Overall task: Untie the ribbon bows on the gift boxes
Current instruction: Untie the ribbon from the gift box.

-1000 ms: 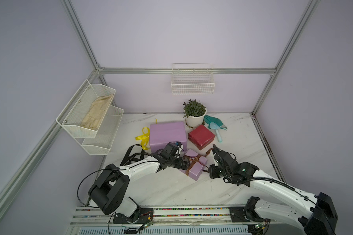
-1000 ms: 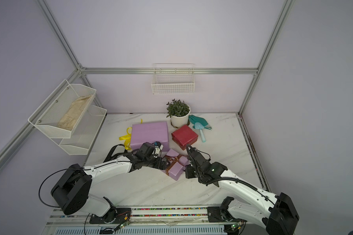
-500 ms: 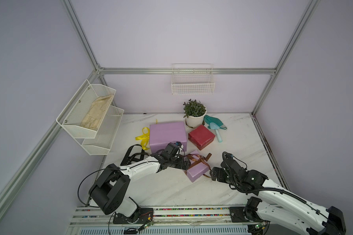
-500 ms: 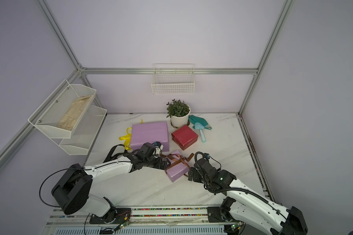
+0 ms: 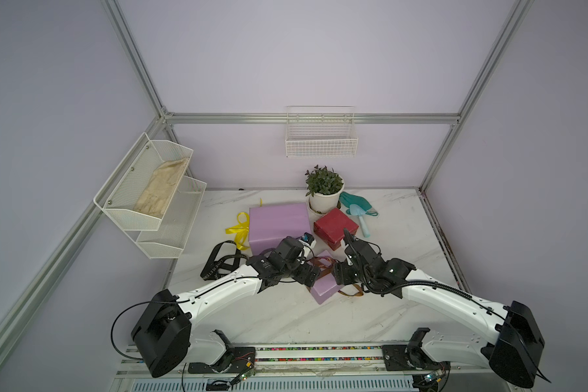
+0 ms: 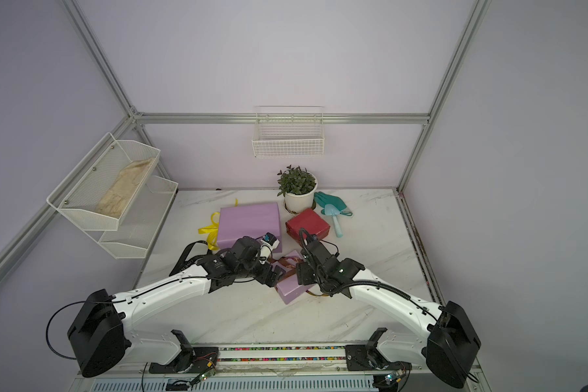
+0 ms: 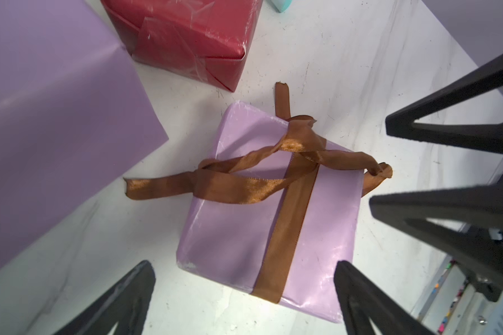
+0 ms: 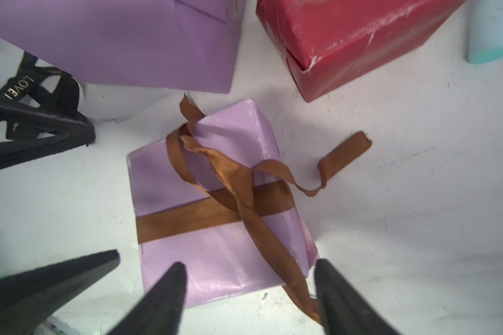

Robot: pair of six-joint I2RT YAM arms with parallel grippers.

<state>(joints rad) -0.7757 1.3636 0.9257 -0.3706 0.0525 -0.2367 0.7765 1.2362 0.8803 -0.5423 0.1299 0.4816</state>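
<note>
Back over the small box (image 5: pixel 323 290) comes the right gripper (image 8: pixel 250 262) — jaws apart, a tail of the brown ribbon (image 7: pixel 291 203) beside one finger. The left gripper (image 7: pixel 243 264) hovers opposite, open too. The big box (image 5: pixel 275 222) and red box (image 5: pixel 335 225) crowd close behind — the black ribbon (image 5: pixel 218 263) lies loose nearby.

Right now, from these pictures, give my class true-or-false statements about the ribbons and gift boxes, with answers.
1. The brown satin ribbon is wrapped around the small lilac paper-wrapped box. True.
2. The shiny yellow ribbon is tied around the glossy red paper-wrapped box. False: it lies on the white marble table beside the large lilac rectangular box.
3. The black ribbon with white lettering lies loose on the table. True.
4. The left gripper has its fingers shut on the brown ribbon. False: its fingers stand apart, holding nothing.
</note>
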